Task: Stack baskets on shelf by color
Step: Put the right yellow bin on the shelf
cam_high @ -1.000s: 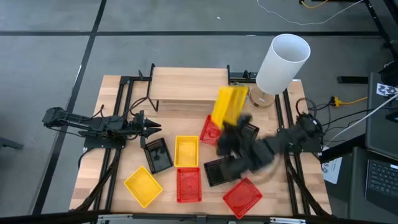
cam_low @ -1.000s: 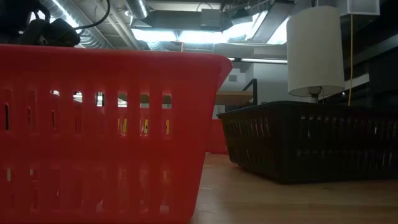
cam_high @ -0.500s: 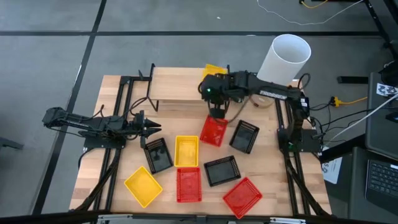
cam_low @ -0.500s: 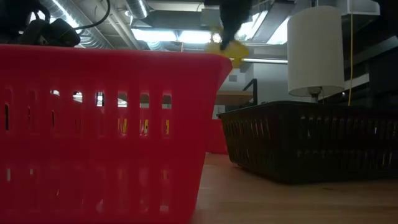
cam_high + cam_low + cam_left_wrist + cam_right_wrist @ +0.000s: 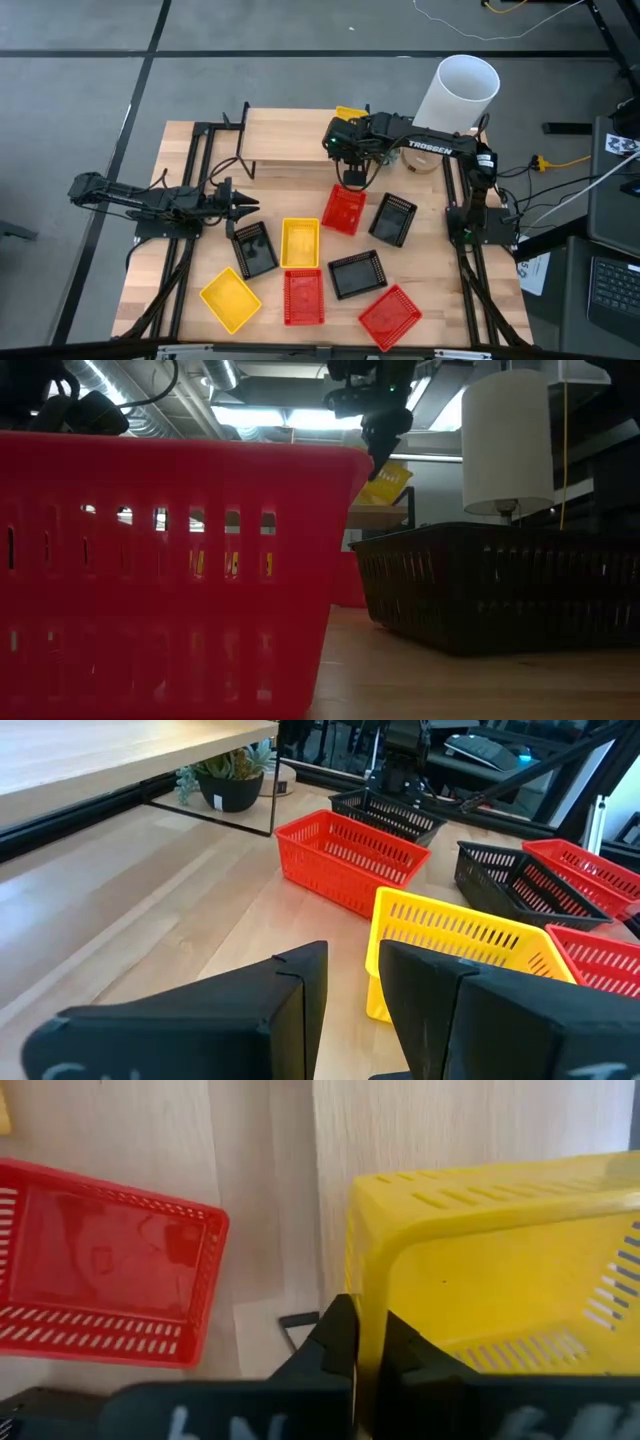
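The right tool [image 5: 352,168], clamping a yellow basket [image 5: 500,1270], now hangs lower over the shelf [image 5: 290,135], nearly placing it.

From above, my right arm covers most of the yellow basket [image 5: 349,113] over the shelf [image 5: 290,140]; only one corner shows. At table height a red basket [image 5: 170,570] fills the left side and blocks the table behind it. The black basket [image 5: 500,585] runs off the right edge. The right wrist view cuts off the yellow basket's far end.
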`<state>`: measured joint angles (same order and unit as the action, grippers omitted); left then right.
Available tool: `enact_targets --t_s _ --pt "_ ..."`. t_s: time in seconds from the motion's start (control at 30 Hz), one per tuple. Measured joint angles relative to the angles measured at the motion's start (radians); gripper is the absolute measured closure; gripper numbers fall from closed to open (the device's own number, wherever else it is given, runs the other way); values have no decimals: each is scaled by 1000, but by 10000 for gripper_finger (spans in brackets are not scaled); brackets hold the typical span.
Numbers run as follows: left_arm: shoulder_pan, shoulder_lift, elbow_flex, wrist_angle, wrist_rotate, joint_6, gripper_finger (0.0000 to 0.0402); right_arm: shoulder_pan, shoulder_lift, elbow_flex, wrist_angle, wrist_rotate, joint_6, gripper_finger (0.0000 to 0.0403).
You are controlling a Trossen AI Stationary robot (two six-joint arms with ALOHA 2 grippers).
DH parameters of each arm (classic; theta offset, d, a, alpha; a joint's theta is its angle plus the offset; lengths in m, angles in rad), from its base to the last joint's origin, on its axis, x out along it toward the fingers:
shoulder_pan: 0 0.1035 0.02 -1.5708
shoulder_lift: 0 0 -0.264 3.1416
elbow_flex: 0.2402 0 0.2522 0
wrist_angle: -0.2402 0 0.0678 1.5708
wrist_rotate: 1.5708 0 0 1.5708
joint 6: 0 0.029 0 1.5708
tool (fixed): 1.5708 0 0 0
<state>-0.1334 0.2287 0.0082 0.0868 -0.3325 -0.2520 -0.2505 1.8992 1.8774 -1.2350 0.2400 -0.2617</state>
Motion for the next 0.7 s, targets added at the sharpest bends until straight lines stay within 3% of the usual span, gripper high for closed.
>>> enact_targets --t_s 0.27,0.7 --pt "0 0 0 0 0 -1 315 -31 4 0 5 -6 28 400" --pt "0 0 0 1 0 -1 315 -38 4 0 54 -33 70 357"
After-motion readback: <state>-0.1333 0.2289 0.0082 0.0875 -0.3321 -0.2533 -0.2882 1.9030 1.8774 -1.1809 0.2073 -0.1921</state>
